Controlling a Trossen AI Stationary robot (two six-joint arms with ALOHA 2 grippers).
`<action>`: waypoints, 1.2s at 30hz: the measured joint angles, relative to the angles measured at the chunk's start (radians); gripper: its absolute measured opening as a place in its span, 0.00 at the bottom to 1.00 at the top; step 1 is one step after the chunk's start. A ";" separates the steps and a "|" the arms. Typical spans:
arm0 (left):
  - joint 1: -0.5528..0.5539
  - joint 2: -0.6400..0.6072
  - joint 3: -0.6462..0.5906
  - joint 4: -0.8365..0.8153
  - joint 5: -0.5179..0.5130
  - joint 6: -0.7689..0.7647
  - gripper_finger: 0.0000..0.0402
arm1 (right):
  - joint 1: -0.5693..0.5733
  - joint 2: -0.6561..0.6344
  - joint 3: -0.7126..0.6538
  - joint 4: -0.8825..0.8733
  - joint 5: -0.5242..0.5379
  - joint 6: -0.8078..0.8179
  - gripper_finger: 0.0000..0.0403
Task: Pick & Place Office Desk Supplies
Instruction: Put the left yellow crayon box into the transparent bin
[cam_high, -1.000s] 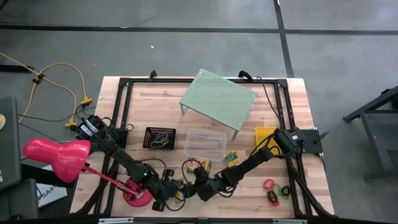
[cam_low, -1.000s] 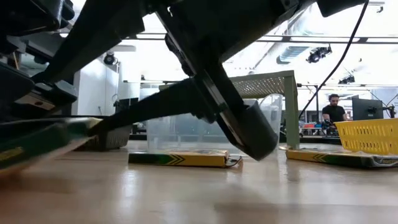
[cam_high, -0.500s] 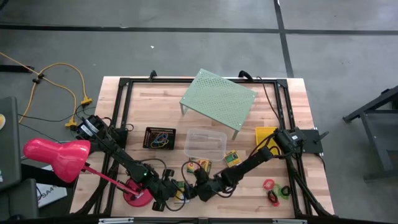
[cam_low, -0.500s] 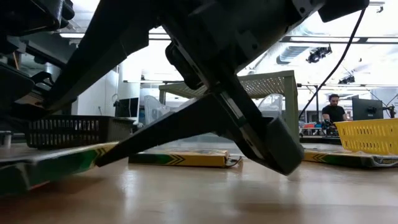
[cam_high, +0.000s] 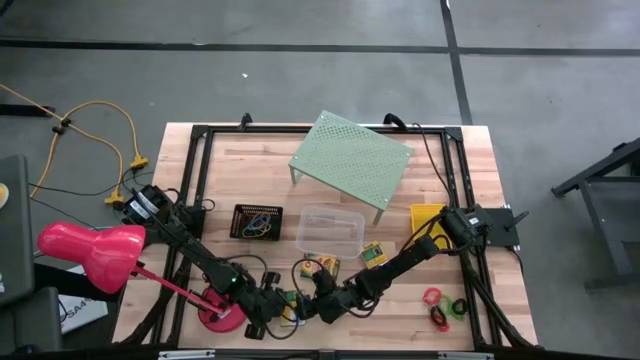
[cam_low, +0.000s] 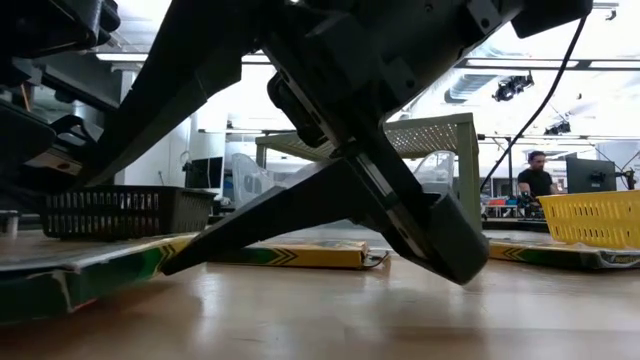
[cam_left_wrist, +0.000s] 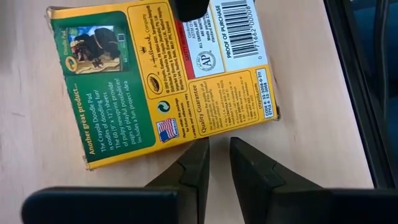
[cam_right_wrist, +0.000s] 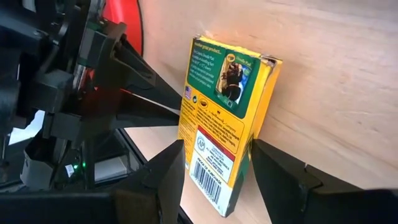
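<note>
Wooden table (cam_high: 230, 175) carries a green-and-yellow card box (cam_left_wrist: 165, 78) near the lamp base (cam_high: 218, 312); right claw (cam_right_wrist: 214, 168) straddles one end, released. Left claw (cam_left_wrist: 215, 163) beside it, narrowly parted, empty. Low view mostly blocked by arms.

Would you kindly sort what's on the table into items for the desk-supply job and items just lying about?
Job items: card boxes, mesh tray, clear tub, yellow basket, little rings.

Lying about: pink lamp, green perforated shelf, yellow cable.
</note>
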 joint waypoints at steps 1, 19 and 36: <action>0.000 0.000 0.000 -0.003 0.009 0.001 0.16 | -0.002 0.000 0.000 0.000 0.000 -0.002 0.43; -0.053 -0.082 -0.002 -0.114 -0.073 0.012 0.16 | -0.006 0.001 0.000 -0.032 -0.004 0.020 0.43; -0.130 -0.121 -0.001 -0.064 -0.379 0.103 0.16 | -0.006 0.001 -0.001 -0.031 -0.004 0.020 0.43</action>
